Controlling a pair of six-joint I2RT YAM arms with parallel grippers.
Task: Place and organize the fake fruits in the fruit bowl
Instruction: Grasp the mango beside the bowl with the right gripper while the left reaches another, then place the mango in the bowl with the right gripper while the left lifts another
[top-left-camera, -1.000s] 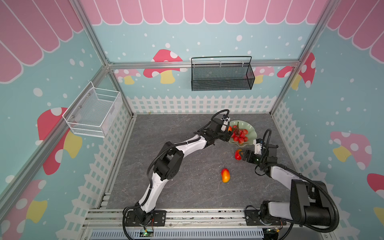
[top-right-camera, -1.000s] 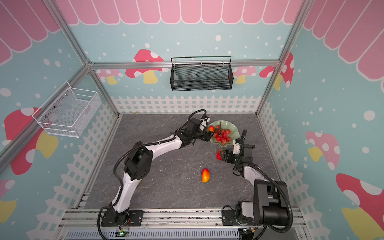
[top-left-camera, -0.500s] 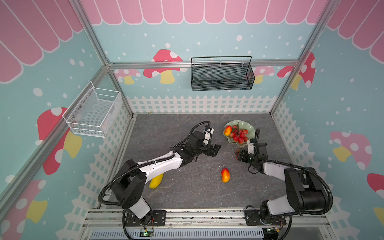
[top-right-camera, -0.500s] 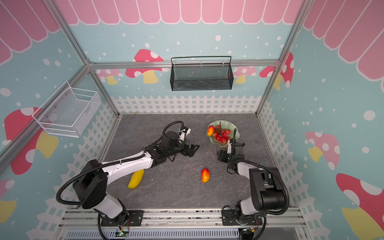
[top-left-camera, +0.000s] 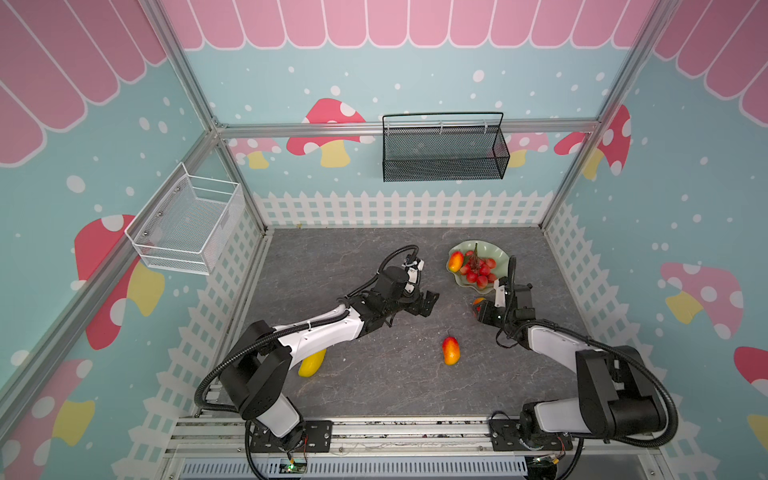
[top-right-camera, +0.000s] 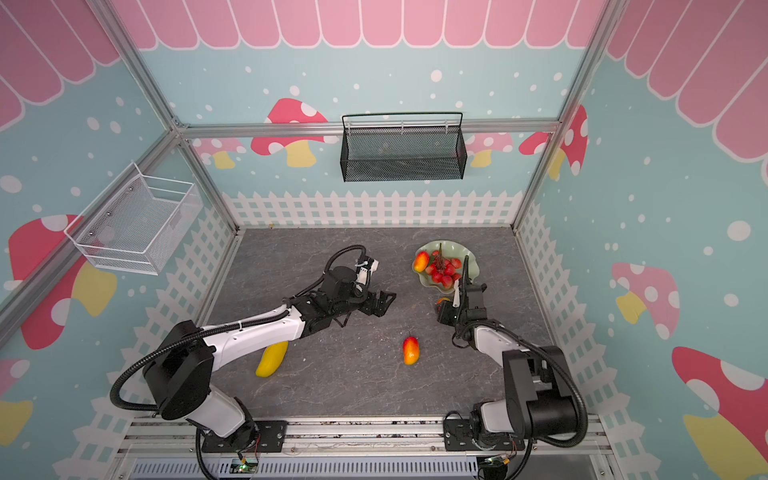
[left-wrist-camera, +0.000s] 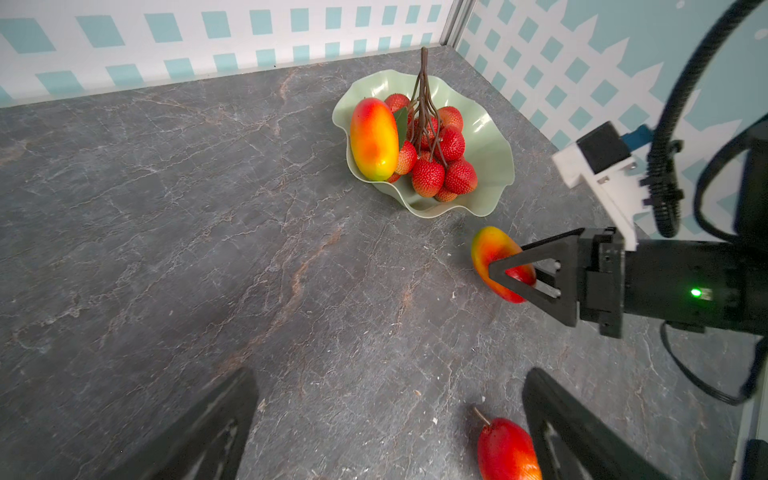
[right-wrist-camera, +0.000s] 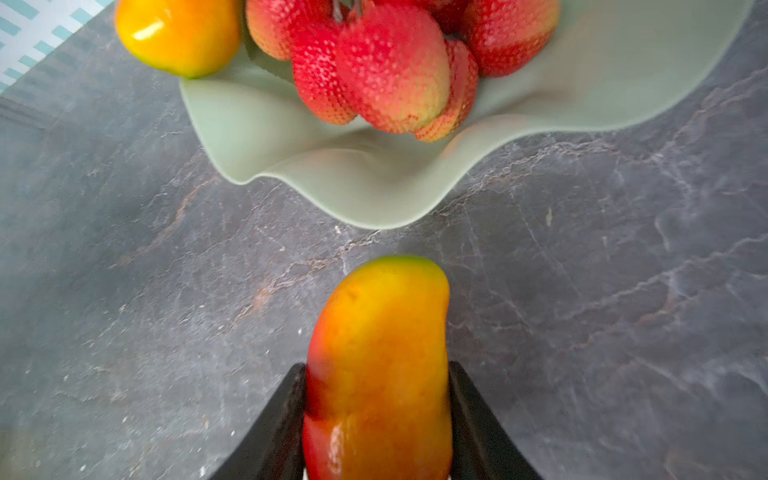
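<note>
The pale green fruit bowl sits at the back right. It holds one mango and the red ball cluster. Just in front of the bowl my right gripper is shut on a second mango. A third mango lies mid-table. My left gripper hangs open and empty left of the bowl. The yellow curved fruit lies partly under the left arm.
A black mesh basket hangs on the back wall and a white wire basket on the left wall. White picket fencing borders the grey stone tabletop.
My left gripper let go of a mango in the bowl and drew back toward the table's middle, uncovering the yellow fruit. My right gripper closed on the mango in front of the bowl.
</note>
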